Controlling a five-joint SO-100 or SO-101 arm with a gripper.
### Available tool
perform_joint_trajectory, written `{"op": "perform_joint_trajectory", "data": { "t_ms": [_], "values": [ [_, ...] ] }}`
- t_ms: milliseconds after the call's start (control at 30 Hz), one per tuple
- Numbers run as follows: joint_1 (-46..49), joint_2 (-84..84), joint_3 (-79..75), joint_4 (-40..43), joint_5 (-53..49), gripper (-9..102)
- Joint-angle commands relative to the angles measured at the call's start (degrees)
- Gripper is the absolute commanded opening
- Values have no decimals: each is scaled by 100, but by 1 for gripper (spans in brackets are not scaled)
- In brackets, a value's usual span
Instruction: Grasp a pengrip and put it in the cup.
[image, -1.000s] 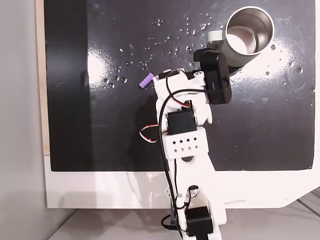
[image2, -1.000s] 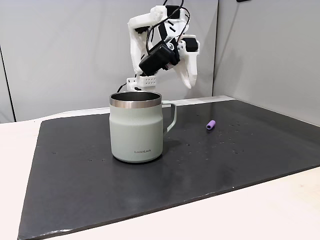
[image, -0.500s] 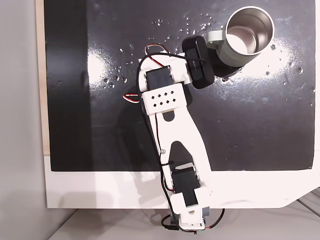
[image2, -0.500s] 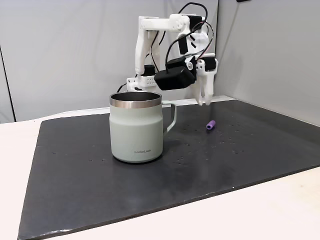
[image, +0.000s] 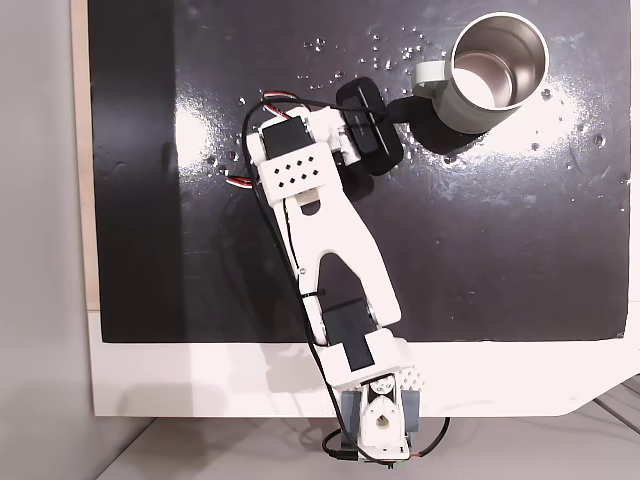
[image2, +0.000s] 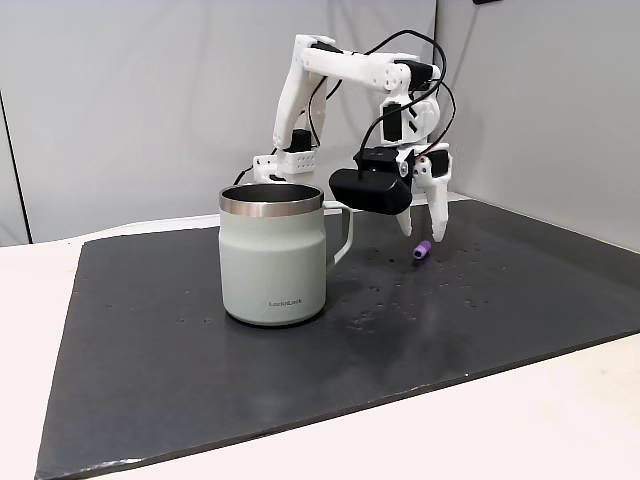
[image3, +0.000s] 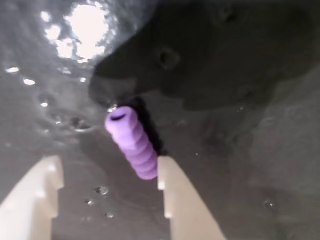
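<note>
The pengrip (image3: 132, 141) lies on the dark mat (image3: 240, 165) at the centre of the wrist view, its open end toward the upper left and its lower end just beside the tip of the right-hand white finger (image3: 176, 192). The other finger (image3: 37, 192) stands well apart at the lower left, so the gripper (image3: 107, 172) is spread wide and pinches nothing; whether the right finger touches the pengrip I cannot tell.

In the side-on fixed view the cup (image2: 272, 255) stands nearest, left of centre, with small dark lettering low on its wall that reads roughly "LocknLock". Its handle points right. Farther back, right of centre, the gripper (image2: 420, 235) hangs fingers-down over the mat (image2: 150, 380), its tips just above the surface, and the pengrip (image2: 423, 249) lies right by them.

In the top-down fixed view the cup (image: 497, 70) sits at the upper right, steel inside shining, and the arm (image: 330, 240) reaches up from the bottom edge toward the upper middle of the mat (image: 520, 250).
</note>
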Motion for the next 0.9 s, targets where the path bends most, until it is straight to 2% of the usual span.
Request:
{"op": "perform_joint_trajectory", "data": {
  "t_ms": [0,467,600,767,867],
  "values": [
    [-35,-44,-404,9,-35,19],
    [-272,-606,-431,-79,-149,18],
    [-308,-650,-431,-88,-167,14],
    [-290,-677,-360,-88,-185,1],
    [-272,-677,-334,-88,-185,0]
  ]
}}
